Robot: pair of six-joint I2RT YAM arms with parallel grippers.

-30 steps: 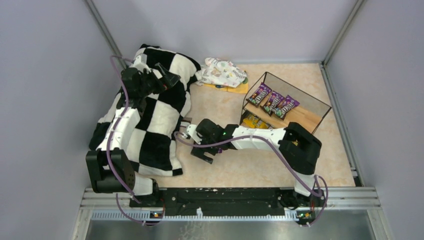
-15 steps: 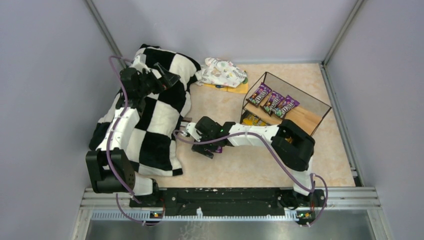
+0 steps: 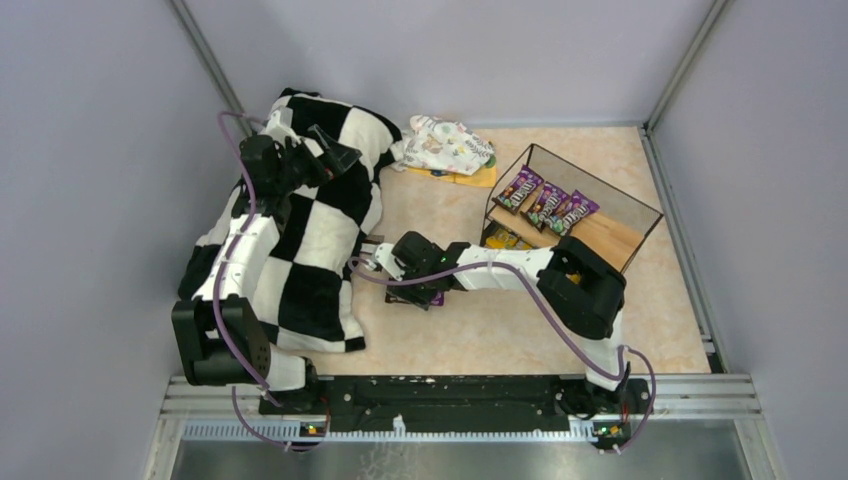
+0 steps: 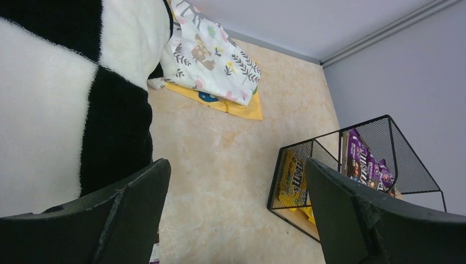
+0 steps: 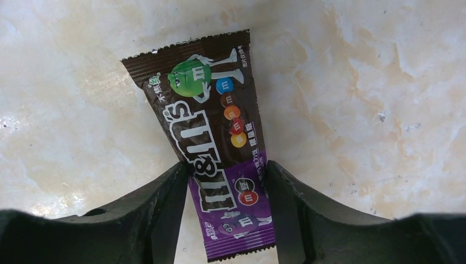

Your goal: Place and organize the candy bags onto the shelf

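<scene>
Your right gripper (image 5: 226,184) straddles the purple end of a flat, glossy brown-and-purple candy packet (image 5: 211,126) lying face up on the beige marbled tabletop (image 5: 384,110). Its jaws are partly apart with a finger at each long edge, which I judge to be a line-up for a pinch, not a grip yet. White lettering reads "m&m's" beside a green candy figure, matching three packets (image 3: 545,203) ranked on the black-wire, wooden-board shelf (image 3: 605,235) well apart from it; your left gripper (image 4: 236,165) hangs wide open, empty, over the black-and-white checkered blanket (image 4: 55,99).

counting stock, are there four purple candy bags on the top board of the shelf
No, only three purple candy bags lie side by side on the top board of the shelf.
</scene>
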